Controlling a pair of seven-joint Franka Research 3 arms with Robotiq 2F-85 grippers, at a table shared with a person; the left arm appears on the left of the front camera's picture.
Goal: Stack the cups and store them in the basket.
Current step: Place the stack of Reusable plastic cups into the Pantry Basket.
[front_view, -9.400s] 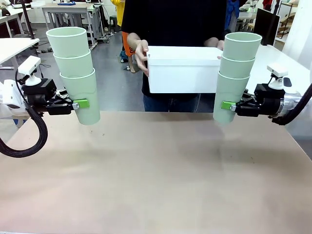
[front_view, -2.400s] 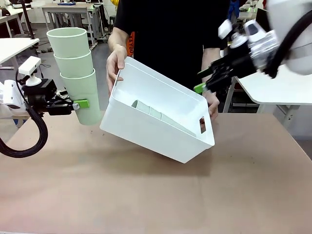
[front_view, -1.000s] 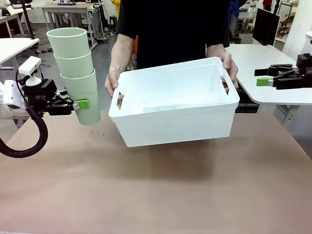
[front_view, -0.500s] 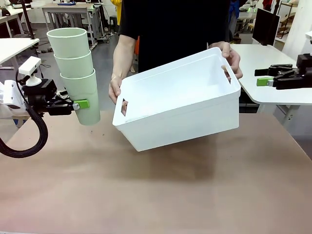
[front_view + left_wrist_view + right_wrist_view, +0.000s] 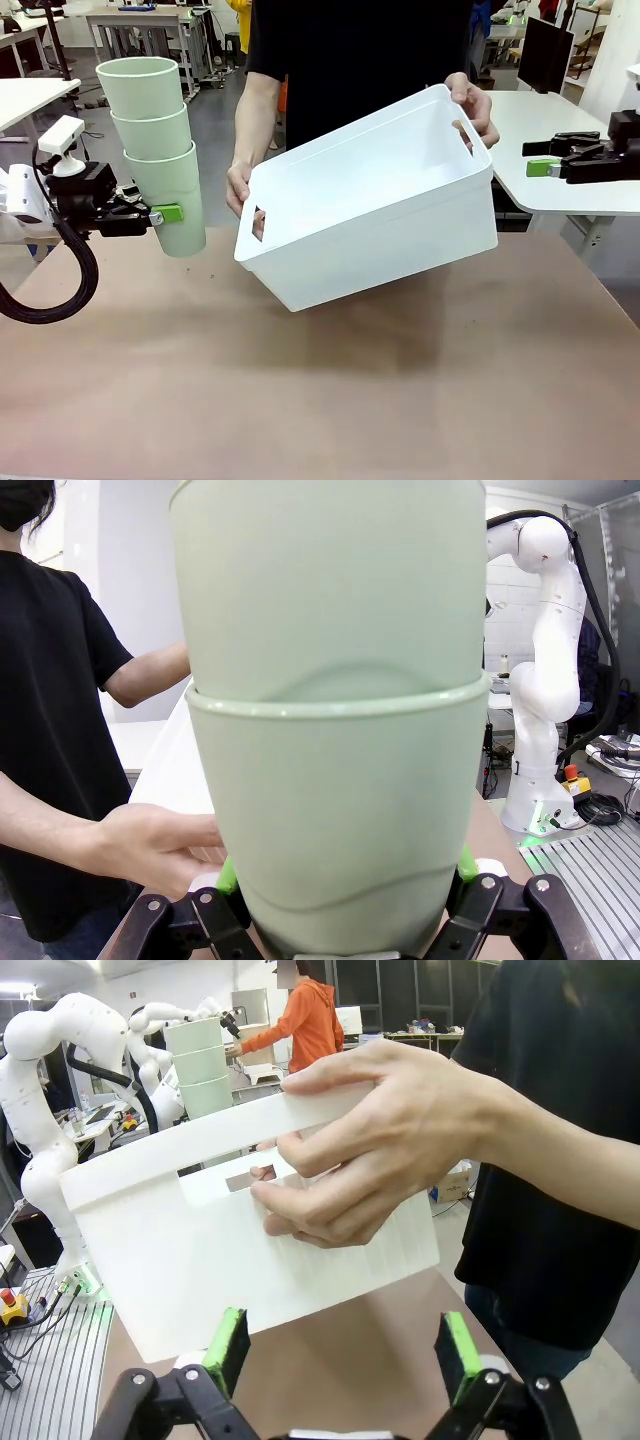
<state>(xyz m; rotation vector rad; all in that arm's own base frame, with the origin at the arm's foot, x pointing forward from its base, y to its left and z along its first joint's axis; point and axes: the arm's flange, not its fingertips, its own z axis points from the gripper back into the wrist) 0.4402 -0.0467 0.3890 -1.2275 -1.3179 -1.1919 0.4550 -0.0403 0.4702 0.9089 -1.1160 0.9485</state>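
Note:
My left gripper is shut on the bottom cup of a stack of three mint-green cups, held upright above the table's left edge. In the left wrist view the cups stand between the green pads. A person holds the white basket in the air by both handle slots, its left end tipped down towards that stack. The basket's floor is hidden behind its near wall. My right gripper hangs open and empty at the far right. From its wrist the basket and the person's hand are close ahead.
The brown table lies bare below the basket. A white side table stands behind my right gripper. The person stands at the far edge, between the arms.
The person has tipped the basket further, right end up and left end down. Earlier my right gripper let its cup stack go into the basket and drew back right. My left arm has held still.

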